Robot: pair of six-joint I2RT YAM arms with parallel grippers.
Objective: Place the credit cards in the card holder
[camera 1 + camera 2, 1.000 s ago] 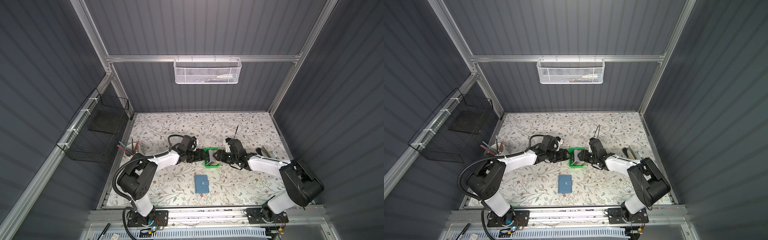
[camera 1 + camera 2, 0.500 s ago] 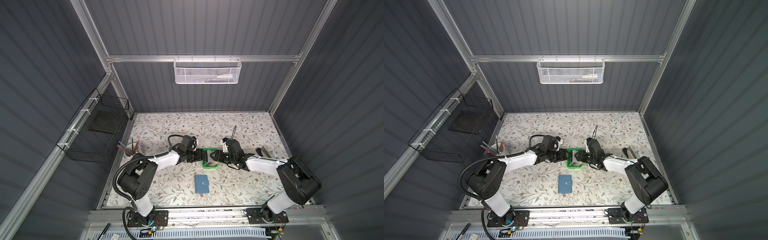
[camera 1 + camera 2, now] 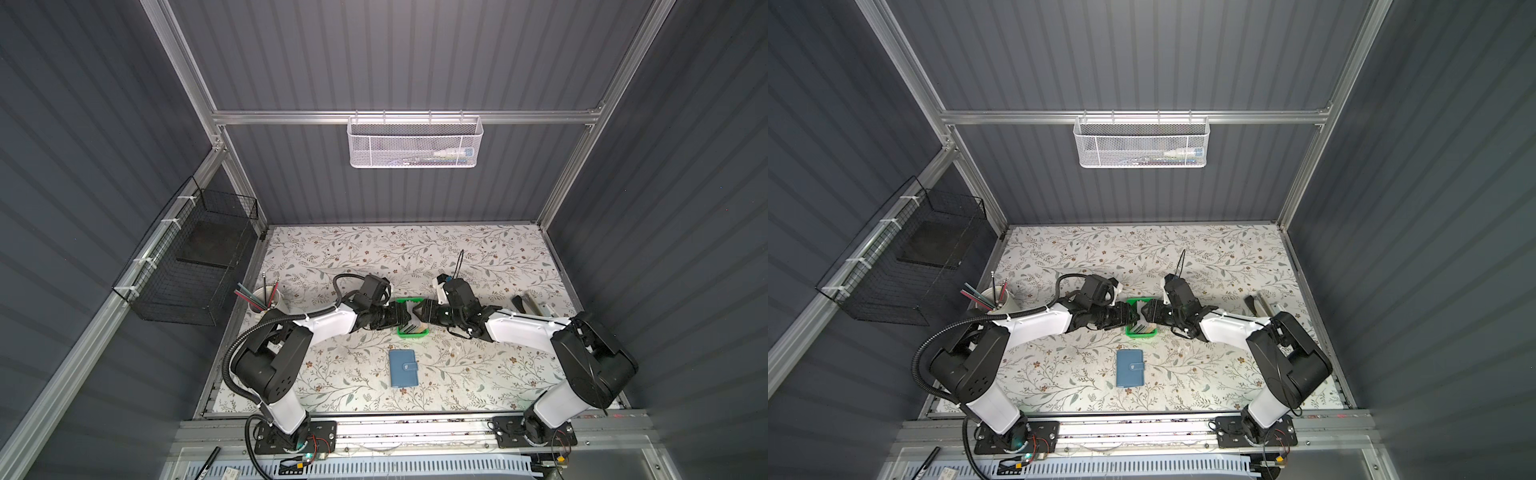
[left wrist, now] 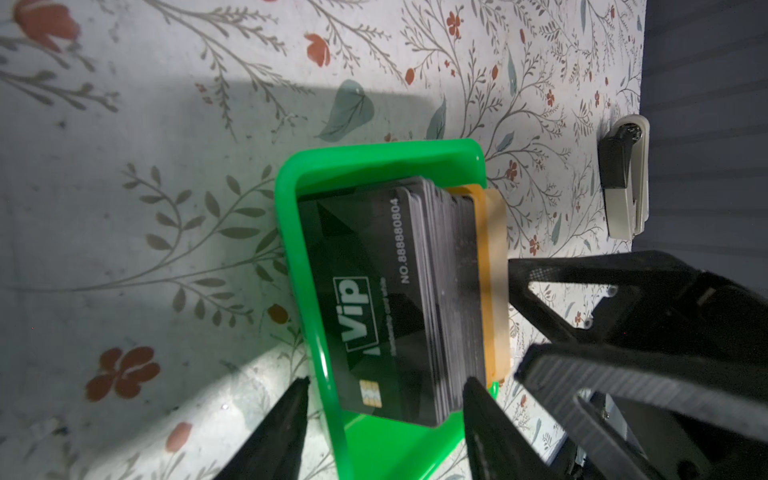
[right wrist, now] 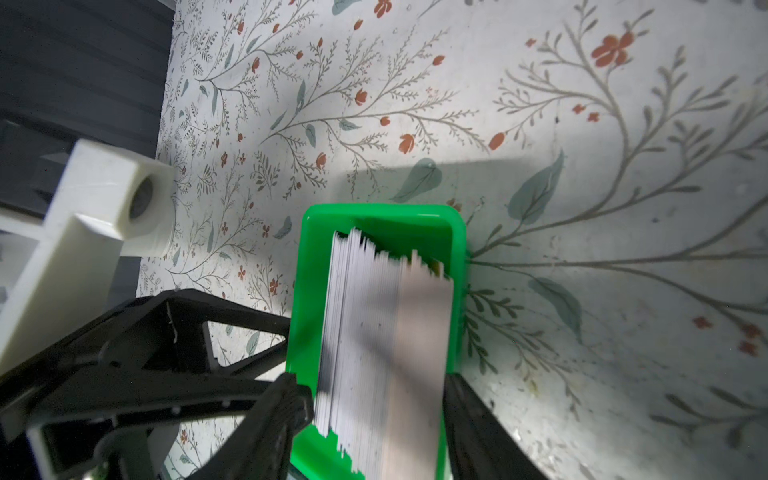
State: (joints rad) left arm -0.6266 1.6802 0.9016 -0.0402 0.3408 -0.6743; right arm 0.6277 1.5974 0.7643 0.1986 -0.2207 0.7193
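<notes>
The credit cards (image 4: 374,291) stand on edge as a stack in a small green tray (image 4: 374,151), a dark one marked "Vip" on one face and a tan one (image 4: 494,270) leaning out on the other. Their pale edges (image 5: 365,324) fill the tray (image 5: 382,212) in the right wrist view. My left gripper (image 4: 388,382) is open, its fingers astride the tray's end. The right gripper (image 5: 374,382) is open too, its fingers either side of the stack. In both top views the two grippers (image 3: 405,320) (image 3: 417,313) meet over the tray. The blue card holder (image 3: 402,368) lies shut nearer the front.
A cup of pencils (image 3: 264,299) stands at the table's left edge. A stapler-like object (image 3: 530,305) lies at the right. A black wire basket (image 3: 195,266) hangs on the left wall and a white mesh basket (image 3: 415,141) on the back rail.
My right gripper has moved left over the tray until it nearly meets the left gripper. The left arm has barely shifted. The card holder has not moved.
</notes>
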